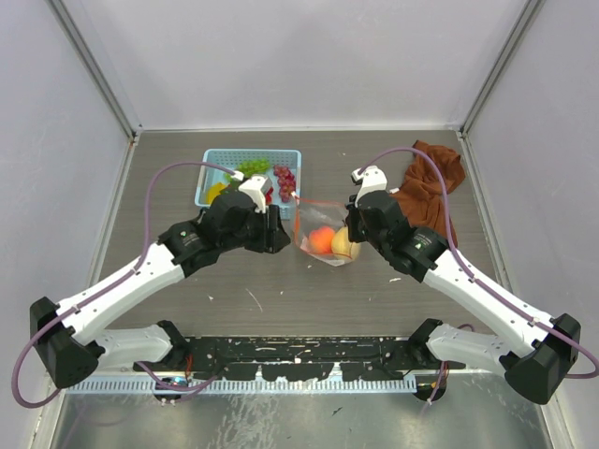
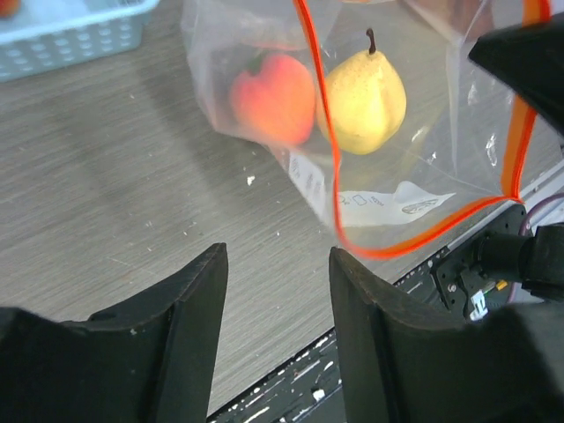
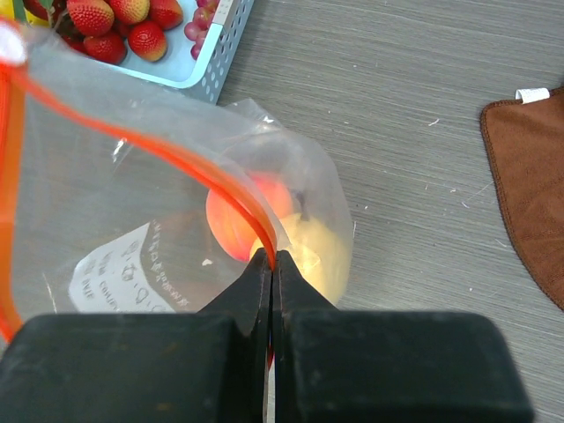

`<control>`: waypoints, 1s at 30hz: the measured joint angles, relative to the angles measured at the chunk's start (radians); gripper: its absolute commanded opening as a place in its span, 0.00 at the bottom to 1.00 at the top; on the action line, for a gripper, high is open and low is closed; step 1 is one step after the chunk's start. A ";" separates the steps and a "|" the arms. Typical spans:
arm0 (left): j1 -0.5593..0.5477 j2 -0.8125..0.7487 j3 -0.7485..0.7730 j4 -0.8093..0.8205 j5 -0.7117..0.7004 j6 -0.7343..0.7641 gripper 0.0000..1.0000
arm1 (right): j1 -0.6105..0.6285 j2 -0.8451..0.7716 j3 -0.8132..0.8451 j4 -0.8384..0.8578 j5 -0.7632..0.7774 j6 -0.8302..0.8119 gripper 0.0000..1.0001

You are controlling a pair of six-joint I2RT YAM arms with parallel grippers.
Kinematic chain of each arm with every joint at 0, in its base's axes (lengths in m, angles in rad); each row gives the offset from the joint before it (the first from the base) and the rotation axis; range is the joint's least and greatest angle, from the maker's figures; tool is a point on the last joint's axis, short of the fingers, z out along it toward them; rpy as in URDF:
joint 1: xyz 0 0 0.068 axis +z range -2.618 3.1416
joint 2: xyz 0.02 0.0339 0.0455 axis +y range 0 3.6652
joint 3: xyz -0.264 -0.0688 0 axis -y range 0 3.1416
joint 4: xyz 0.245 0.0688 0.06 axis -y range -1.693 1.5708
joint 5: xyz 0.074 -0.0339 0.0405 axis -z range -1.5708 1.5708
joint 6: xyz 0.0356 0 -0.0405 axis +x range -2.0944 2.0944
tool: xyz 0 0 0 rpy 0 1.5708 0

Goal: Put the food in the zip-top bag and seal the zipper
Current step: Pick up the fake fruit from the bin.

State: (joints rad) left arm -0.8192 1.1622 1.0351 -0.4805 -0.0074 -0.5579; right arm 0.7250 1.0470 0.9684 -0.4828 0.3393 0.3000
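The clear zip-top bag (image 1: 323,234) hangs mouth open above the table, with an orange-red peach (image 2: 275,99) and a yellow pear-shaped fruit (image 2: 366,101) inside. My right gripper (image 3: 271,257) is shut on the red-orange zipper (image 3: 176,154) at the bag's right rim. My left gripper (image 2: 278,264) is open and holds nothing; the zipper's (image 2: 414,242) lower loop lies just past its right fingertip. More food sits in the light-blue basket (image 1: 213,159): green grapes (image 1: 253,166), purple grapes (image 1: 284,178), strawberries (image 3: 110,26).
A rust-brown cloth (image 1: 430,187) lies at the back right, beside my right arm. The basket (image 2: 70,35) stands just behind and left of the bag. Grey side walls close off the table on three sides.
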 measured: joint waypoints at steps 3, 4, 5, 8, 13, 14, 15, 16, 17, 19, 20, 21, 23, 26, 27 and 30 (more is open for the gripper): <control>0.006 -0.024 0.043 -0.040 -0.048 0.029 0.60 | 0.000 0.000 0.000 0.000 0.000 0.002 0.00; 0.010 -0.034 0.055 -0.050 -0.064 0.039 0.61 | 0.000 0.000 0.000 0.000 0.000 0.002 0.00; 0.015 -0.046 0.069 -0.064 -0.083 0.053 0.63 | 0.000 0.000 0.000 0.000 0.000 0.002 0.00; 0.041 -0.073 0.104 -0.107 -0.138 0.090 0.68 | 0.000 0.000 0.000 0.000 0.000 0.002 0.00; 0.119 -0.076 0.159 -0.175 -0.210 0.162 0.70 | -0.001 0.000 0.000 0.000 -0.001 0.002 0.00; 0.150 -0.068 0.175 -0.194 -0.224 0.180 0.71 | -0.001 0.000 0.000 0.000 -0.002 0.002 0.00; 0.175 -0.058 0.186 -0.203 -0.234 0.190 0.71 | -0.001 0.000 0.000 0.000 -0.003 0.002 0.00; 0.205 -0.044 0.201 -0.214 -0.241 0.207 0.71 | -0.001 0.000 0.000 0.000 -0.004 0.001 0.00; 0.237 -0.027 0.219 -0.225 -0.245 0.217 0.71 | -0.001 0.000 0.000 0.000 -0.005 0.001 0.00; 0.299 0.015 0.255 -0.243 -0.250 0.244 0.71 | -0.001 0.000 0.000 0.000 -0.005 0.000 0.00; 0.330 0.040 0.274 -0.251 -0.249 0.260 0.70 | -0.001 0.000 0.000 0.000 -0.006 -0.002 0.00; 0.369 0.074 0.301 -0.257 -0.242 0.276 0.70 | -0.001 0.000 0.000 0.002 -0.008 -0.003 0.00; 0.419 0.129 0.340 -0.266 -0.227 0.306 0.70 | -0.001 0.000 -0.002 0.004 -0.008 -0.006 0.00; 0.478 0.227 0.409 -0.283 -0.204 0.356 0.69 | -0.001 0.000 -0.002 0.006 -0.013 -0.010 0.00; 0.492 0.266 0.439 -0.295 -0.197 0.373 0.68 | -0.001 0.000 -0.003 0.008 -0.015 -0.010 0.00; 0.531 0.389 0.533 -0.305 -0.185 0.416 0.64 | -0.001 0.000 -0.005 0.013 -0.027 -0.013 0.00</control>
State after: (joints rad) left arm -0.2878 1.5513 1.5677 -0.7853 -0.1925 -0.1421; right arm 0.7242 1.0470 0.9638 -0.4694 0.3126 0.2871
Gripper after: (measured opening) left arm 0.673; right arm 0.035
